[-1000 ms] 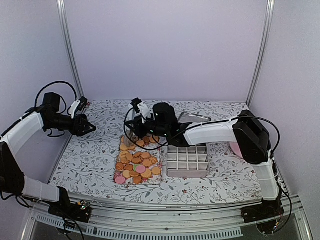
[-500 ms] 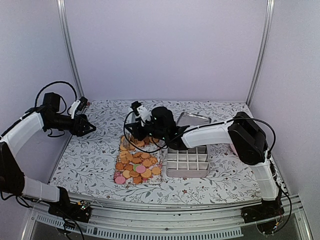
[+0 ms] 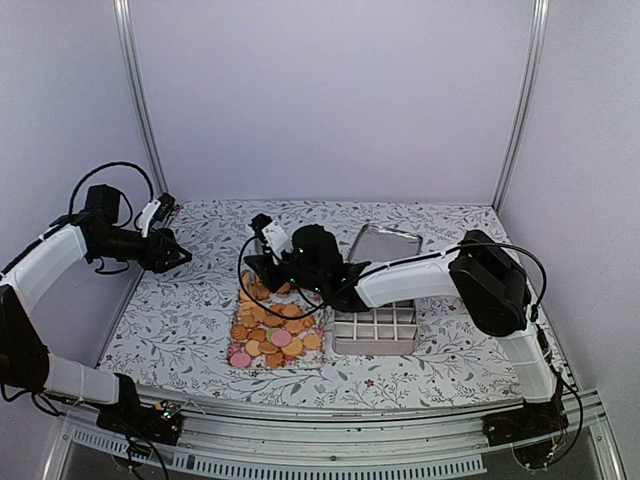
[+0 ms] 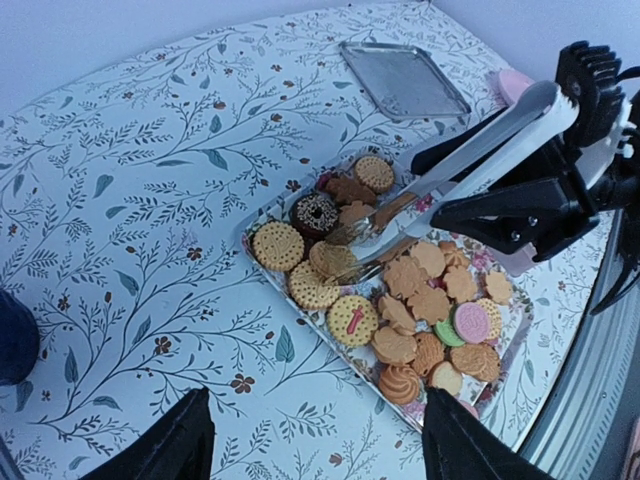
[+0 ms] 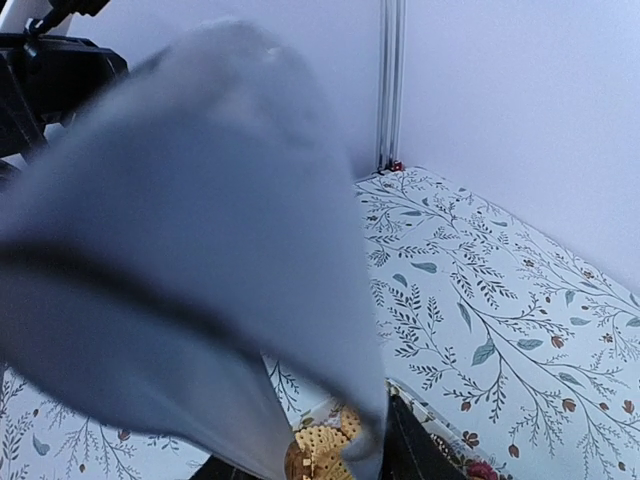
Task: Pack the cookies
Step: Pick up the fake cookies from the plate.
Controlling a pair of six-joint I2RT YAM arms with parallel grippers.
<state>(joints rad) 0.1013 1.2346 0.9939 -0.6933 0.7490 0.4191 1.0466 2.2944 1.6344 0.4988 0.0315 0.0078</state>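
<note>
**Tongs down among the cookies**

The cookies (image 4: 400, 290) lie heaped on a flowered tray (image 4: 508, 322) mid-table. Most are tan, with a pink one, a green one and a dark ringed one. One bears a red mark too small to read. The right gripper (image 3: 275, 255) is clamped on tongs (image 4: 470, 150), whose tips rest among the cookies at the tray's far end. Whether they pinch one I cannot tell. A grid box (image 3: 375, 330) stands just right of the tray. The left gripper (image 3: 183, 257) hovers well to the left, wide apart and holding nothing.
</note>
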